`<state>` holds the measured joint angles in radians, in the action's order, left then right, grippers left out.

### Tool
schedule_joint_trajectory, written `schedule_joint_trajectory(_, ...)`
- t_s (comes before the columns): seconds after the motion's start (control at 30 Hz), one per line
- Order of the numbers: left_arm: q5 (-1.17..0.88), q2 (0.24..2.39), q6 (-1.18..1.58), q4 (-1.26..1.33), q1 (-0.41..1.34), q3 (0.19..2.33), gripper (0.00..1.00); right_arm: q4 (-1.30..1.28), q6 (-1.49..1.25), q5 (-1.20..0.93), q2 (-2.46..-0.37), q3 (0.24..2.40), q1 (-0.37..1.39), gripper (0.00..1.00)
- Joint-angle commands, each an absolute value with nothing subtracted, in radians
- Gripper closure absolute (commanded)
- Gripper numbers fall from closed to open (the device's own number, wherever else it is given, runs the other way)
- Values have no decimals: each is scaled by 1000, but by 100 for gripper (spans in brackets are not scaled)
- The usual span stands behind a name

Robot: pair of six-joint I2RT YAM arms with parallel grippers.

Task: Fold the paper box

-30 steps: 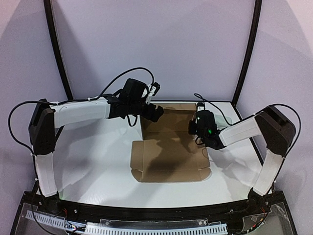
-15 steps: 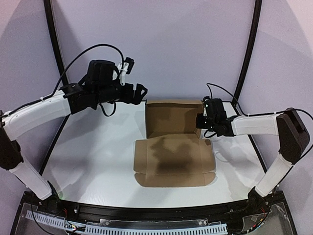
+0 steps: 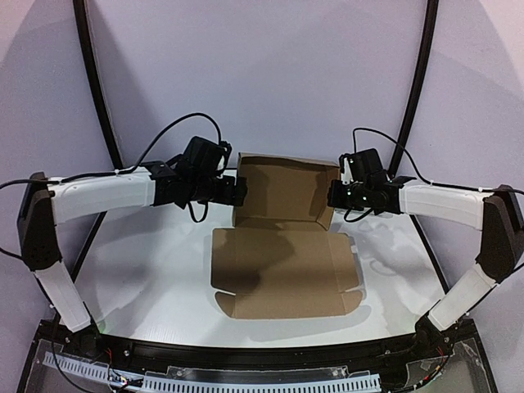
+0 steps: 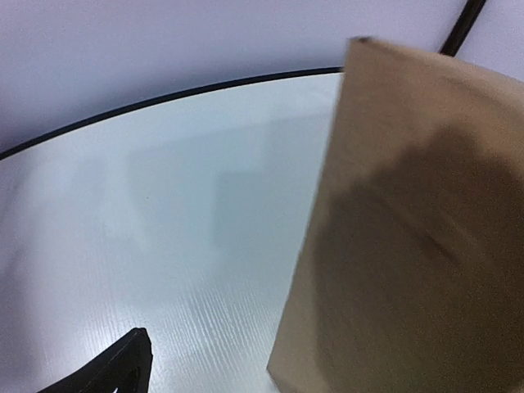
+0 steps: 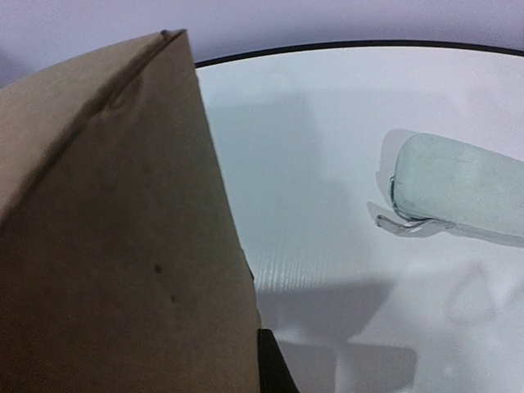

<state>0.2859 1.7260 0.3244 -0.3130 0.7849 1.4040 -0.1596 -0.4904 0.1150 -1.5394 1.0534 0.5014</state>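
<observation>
The paper box is a brown cardboard sheet, its base flat on the white table. Its back panel stands upright at the far side. My right gripper is at the panel's right edge. In the right wrist view one dark finger lies against the cardboard and the other is hidden behind it, so it looks shut on the panel. My left gripper is at the panel's left edge. In the left wrist view one finger stands well apart from the cardboard, so the jaws are open.
A small pale translucent object lies on the table to the right of the box. The white table ends at a black rim with purple backdrop walls behind. Small side flaps stick out at the base's front corners.
The back panel still stands upright, the right gripper still at its right edge. The left arm swung up and left, then came back to the panel's left edge.
</observation>
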Motion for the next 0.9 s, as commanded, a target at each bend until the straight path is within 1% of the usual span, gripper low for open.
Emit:
schedule_joint_trajectory(0.0, 323, 1778, 377, -326, 790, 1478, 6, -155, -510, 42, -1496, 1056, 497, 98)
schedule_joint_trajectory(0.07, 346, 1802, 382, -340, 790, 1505, 10, -159, -509, 41, -1489, 1053, 497, 97)
schedule_joint_trajectory(0.13, 376, 1821, 385, -364, 790, 1526, 20, -155, -509, 40, -1482, 1049, 497, 97)
schedule_joint_trajectory(0.2, 380, 1833, 387, -373, 790, 1539, 27, -150, -509, 42, -1479, 1048, 497, 96)
schedule_joint_trajectory(0.27, 378, 1838, 389, -374, 790, 1542, 32, -148, -512, 50, -1479, 1048, 497, 96)
schedule_joint_trajectory(0.3, 375, 1839, 391, -372, 790, 1543, 39, -148, -515, 59, -1481, 1048, 497, 95)
schedule_joint_trajectory(0.43, 366, 1841, 390, -364, 790, 1543, 50, -147, -516, 98, -1490, 1051, 497, 92)
schedule_joint_trajectory(0.47, 358, 1841, 390, -359, 790, 1543, 52, -149, -514, 112, -1493, 1053, 498, 91)
schedule_joint_trajectory(0.5, 347, 1842, 389, -358, 790, 1545, 57, -151, -512, 133, -1499, 1060, 500, 90)
schedule_joint_trajectory(0.57, 337, 1842, 387, -356, 790, 1548, 63, -158, -511, 155, -1506, 1069, 503, 89)
schedule_joint_trajectory(0.6, 329, 1842, 385, -357, 790, 1552, 71, -166, -506, 191, -1518, 1078, 509, 88)
schedule_joint_trajectory(0.7, 313, 1842, 381, -362, 790, 1565, 83, -187, -488, 284, -1546, 1106, 528, 88)
schedule_joint_trajectory(0.8, 312, 1842, 386, -361, 790, 1573, 88, -212, -477, 317, -1579, 1134, 534, 86)
schedule_joint_trajectory(0.87, 329, 1843, 400, -367, 791, 1580, 91, -227, -478, 312, -1591, 1148, 534, 79)
